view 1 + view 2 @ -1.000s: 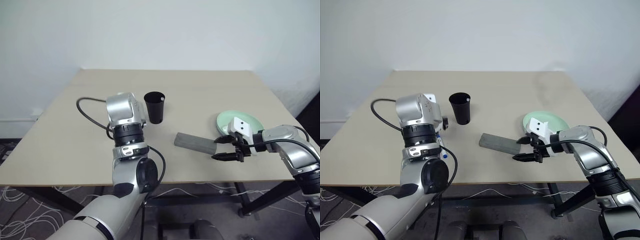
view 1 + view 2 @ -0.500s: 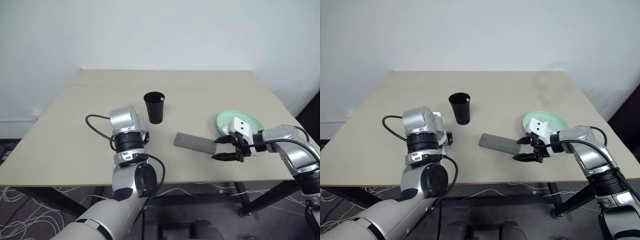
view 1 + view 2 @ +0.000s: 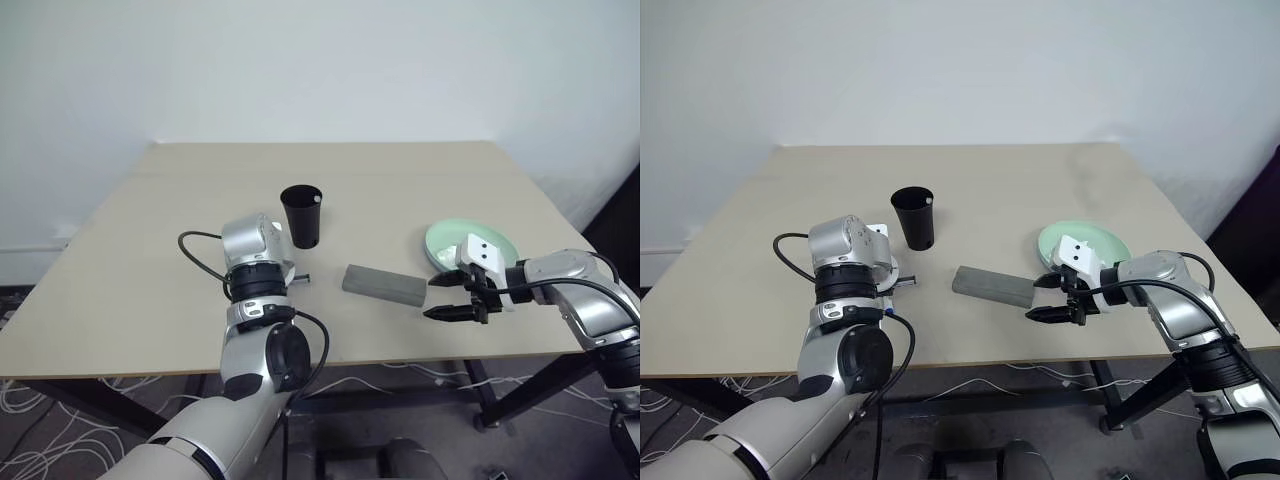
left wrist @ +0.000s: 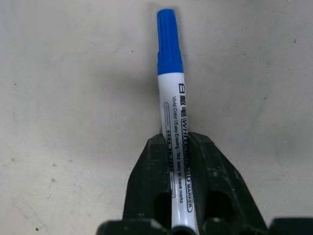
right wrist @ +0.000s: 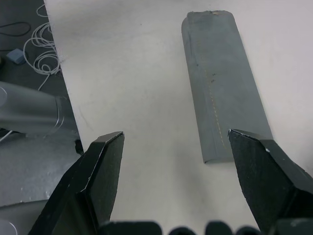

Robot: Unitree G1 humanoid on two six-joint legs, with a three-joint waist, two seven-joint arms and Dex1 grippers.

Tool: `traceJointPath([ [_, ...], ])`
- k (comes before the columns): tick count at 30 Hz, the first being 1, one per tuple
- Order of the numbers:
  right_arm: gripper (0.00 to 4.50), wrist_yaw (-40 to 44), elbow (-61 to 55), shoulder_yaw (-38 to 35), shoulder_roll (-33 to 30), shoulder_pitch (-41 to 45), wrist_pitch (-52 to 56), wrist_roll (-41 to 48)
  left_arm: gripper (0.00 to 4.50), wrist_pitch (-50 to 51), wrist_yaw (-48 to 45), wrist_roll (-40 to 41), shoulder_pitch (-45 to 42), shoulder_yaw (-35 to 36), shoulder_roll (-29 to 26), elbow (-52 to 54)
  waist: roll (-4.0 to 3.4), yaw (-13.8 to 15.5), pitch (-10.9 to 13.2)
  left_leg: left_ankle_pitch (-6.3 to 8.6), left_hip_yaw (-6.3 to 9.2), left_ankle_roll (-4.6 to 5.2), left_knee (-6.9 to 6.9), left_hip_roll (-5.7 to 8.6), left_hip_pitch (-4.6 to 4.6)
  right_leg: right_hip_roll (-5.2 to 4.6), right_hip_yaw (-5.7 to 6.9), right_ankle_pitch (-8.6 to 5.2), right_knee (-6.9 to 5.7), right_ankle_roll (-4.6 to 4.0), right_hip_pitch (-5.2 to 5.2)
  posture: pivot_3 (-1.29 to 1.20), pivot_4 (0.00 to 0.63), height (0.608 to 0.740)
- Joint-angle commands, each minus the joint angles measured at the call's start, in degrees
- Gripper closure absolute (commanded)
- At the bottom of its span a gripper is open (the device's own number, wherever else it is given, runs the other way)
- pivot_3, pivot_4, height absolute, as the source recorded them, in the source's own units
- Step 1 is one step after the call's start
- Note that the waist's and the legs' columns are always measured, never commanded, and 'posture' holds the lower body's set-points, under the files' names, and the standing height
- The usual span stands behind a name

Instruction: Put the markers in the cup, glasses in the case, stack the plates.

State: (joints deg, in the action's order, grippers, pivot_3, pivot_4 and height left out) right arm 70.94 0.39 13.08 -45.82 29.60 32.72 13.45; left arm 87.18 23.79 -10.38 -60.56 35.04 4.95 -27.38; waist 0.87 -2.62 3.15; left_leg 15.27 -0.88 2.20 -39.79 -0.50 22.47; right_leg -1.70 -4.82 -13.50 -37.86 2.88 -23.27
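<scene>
A white marker with a blue cap (image 4: pixel 170 93) lies on the table, and my left gripper (image 4: pixel 177 142) is shut on its barrel. From the head views that hand (image 3: pixel 256 252) points steeply down at the table, just in front of and to the left of the black cup (image 3: pixel 302 215). A small white tip shows at the cup's rim (image 3: pixel 316 199). The grey case (image 3: pixel 384 284) lies closed at mid-table. My right gripper (image 3: pixel 441 297) hovers open just right of the case (image 5: pixel 222 103), with nothing between its fingers. Behind it sits a pale green plate (image 3: pixel 448 240). The glasses are out of view.
The beige table (image 3: pixel 400 180) is bare across its far half and left side. Its front edge runs close below both hands. A white wall stands behind the table. Cables lie on the floor (image 3: pixel 40 440) under it.
My left hand sank to the table and its fingers shut on the blue-capped marker. The right arm kept still. The camera shifted slightly.
</scene>
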Motion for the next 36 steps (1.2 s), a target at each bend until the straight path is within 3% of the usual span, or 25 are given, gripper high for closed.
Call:
traceJointPath([
  [1,0.80,0.0,-0.9,-0.9,0.1,1.7,-0.4,0.3,4.06,-1.0,-1.1,1.5,-1.0,-1.8,-0.8,0.1,0.01,-0.1,0.0,-0.02,0.00,-0.01,0.00,0.00,0.00,0.01,-0.01,0.04,0.00,0.02,-0.01,0.00,0.000,0.740],
  [4,0.80,0.0,-0.7,-0.8,0.3,1.8,-0.4,0.3,4.06,0.7,-4.3,3.0,-1.6,-5.5,-0.5,0.7,0.04,-0.2,0.0,-0.17,0.01,0.01,0.00,0.05,0.06,0.01,-0.03,0.14,0.02,0.11,-0.05,0.00,0.000,0.740],
  [8,0.80,0.0,-0.8,-0.7,0.5,2.0,-0.3,0.3,4.06,4.6,-17.4,10.8,-1.2,-21.6,-3.8,2.1,0.07,-0.1,0.0,-0.24,0.02,0.08,0.00,0.16,0.16,-0.03,-0.10,0.20,0.08,0.21,-0.09,0.00,0.000,0.740],
  [13,0.80,0.1,-0.4,-0.6,0.6,2.5,-0.4,0.2,4.06,5.3,-35.0,24.7,-1.1,-41.3,-13.3,4.7,0.05,-0.3,0.0,-0.24,-0.01,0.08,0.16,0.18,0.16,-0.04,-0.22,0.19,0.12,0.22,-0.20,0.00,0.000,0.740],
  [17,0.80,0.1,-0.3,-0.5,0.7,2.6,-0.4,0.1,4.06,3.3,-42.6,29.1,-3.6,-44.1,-17.7,6.0,0.02,-0.5,0.0,-0.35,-0.01,0.26,0.31,0.14,0.11,0.01,-0.39,0.19,0.11,0.21,-0.31,0.00,0.000,0.740],
  [22,0.80,0.0,-0.4,-0.5,0.9,2.6,-0.3,0.2,4.06,-23.7,-51.1,27.0,-5.0,-44.3,-20.9,5.8,0.03,-0.1,0.1,-0.41,-0.05,0.35,0.31,0.16,0.14,-0.03,-0.41,0.19,0.17,0.20,-0.29,0.00,0.000,0.740],
  [30,0.80,0.1,-0.7,-0.4,1.2,2.9,0.1,0.2,4.06,-70.6,-44.1,18.0,-7.4,-40.0,-17.9,-11.7,0.03,0.0,0.0,-0.46,-0.15,0.48,0.31,0.22,0.17,-0.10,-0.42,0.23,0.27,0.14,-0.25,0.00,0.000,0.740],
  [36,0.80,0.0,-1.0,-0.5,1.4,2.8,0.5,0.4,4.06,-90.1,-37.9,11.7,-8.7,-40.3,-16.6,-26.1,0.03,0.1,0.1,-0.47,-0.21,0.53,0.31,0.26,0.21,-0.10,-0.43,0.24,0.30,0.15,-0.25,0.00,0.000,0.740],
])
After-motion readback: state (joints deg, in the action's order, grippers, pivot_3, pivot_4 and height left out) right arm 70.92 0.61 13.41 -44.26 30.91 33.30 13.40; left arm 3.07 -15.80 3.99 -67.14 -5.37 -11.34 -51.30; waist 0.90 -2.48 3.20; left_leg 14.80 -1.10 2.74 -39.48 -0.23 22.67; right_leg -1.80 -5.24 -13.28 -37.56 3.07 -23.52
